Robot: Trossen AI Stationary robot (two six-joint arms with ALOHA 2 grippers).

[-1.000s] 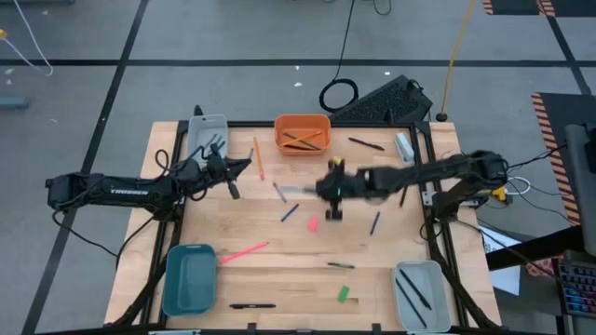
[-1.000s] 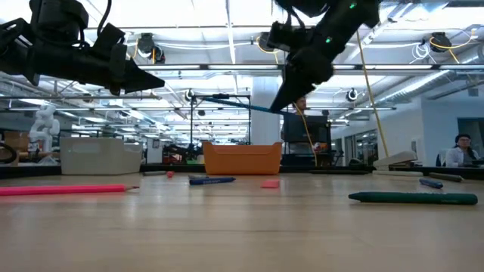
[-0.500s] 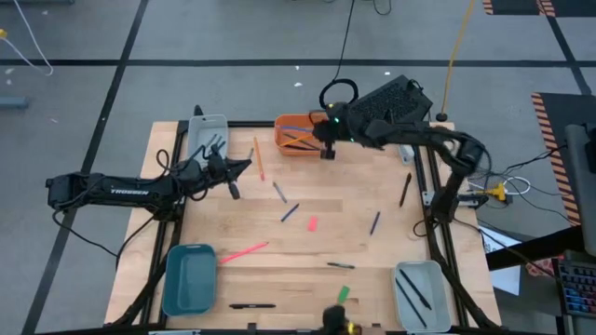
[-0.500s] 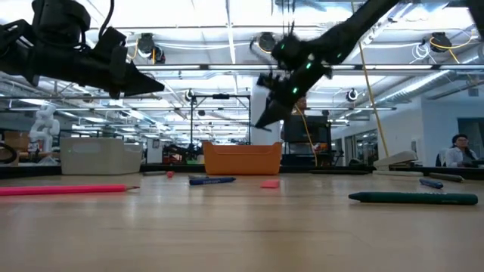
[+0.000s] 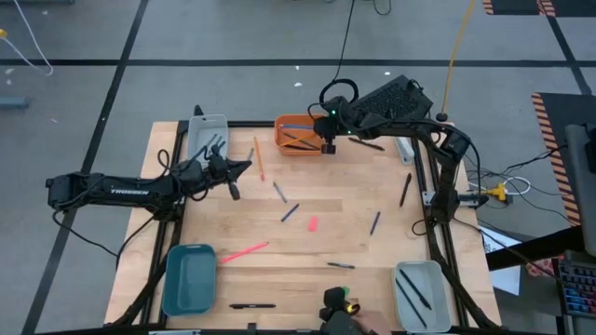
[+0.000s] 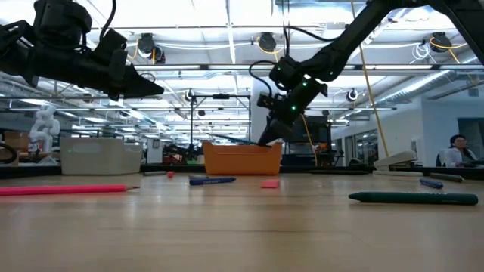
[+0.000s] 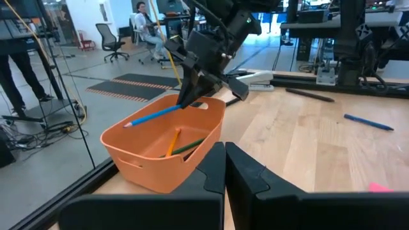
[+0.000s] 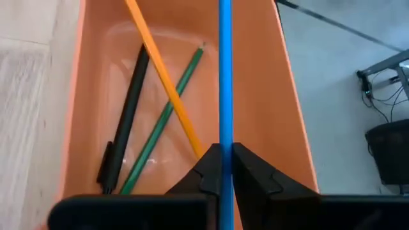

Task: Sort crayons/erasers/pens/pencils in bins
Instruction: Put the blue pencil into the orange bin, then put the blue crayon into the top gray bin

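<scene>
Orange bin point(image 5: 302, 136) walls close me in on both sides: my right claw point(image 5: 328, 146) hangs over its right end at the bench's point(image 5: 307, 251) far edge, fingers pinched shut on a blue pencil point(image 8: 224, 76) that runs lengthwise above the bin's floor. Inside lie an orange pencil point(image 8: 163, 76), a green one point(image 8: 163, 121) and a black pen point(image 8: 124, 115), crossing each other. Seen from the low camera, the pencil's free end reaches out level above the bin's rim.

My left claw point(image 5: 235, 177) waits near the bench's left edge, just beside the pale grey bin point(image 5: 207, 135); its fingers are closed together with nothing between them. White lettering on that arm reads "TROSSEN".

Open wood stretches between the two arms. Scattered there, well apart, are a pink eraser point(image 5: 312, 223), a pink pencil point(image 5: 244, 250), a green eraser point(image 5: 343, 293), a dark pen point(image 5: 251, 305) by the near edge and short sticks around the middle. The teal bin point(image 5: 189, 277) sits at the near left corner, the second grey bin point(image 5: 418, 290) at the near right with pens in it.
</scene>
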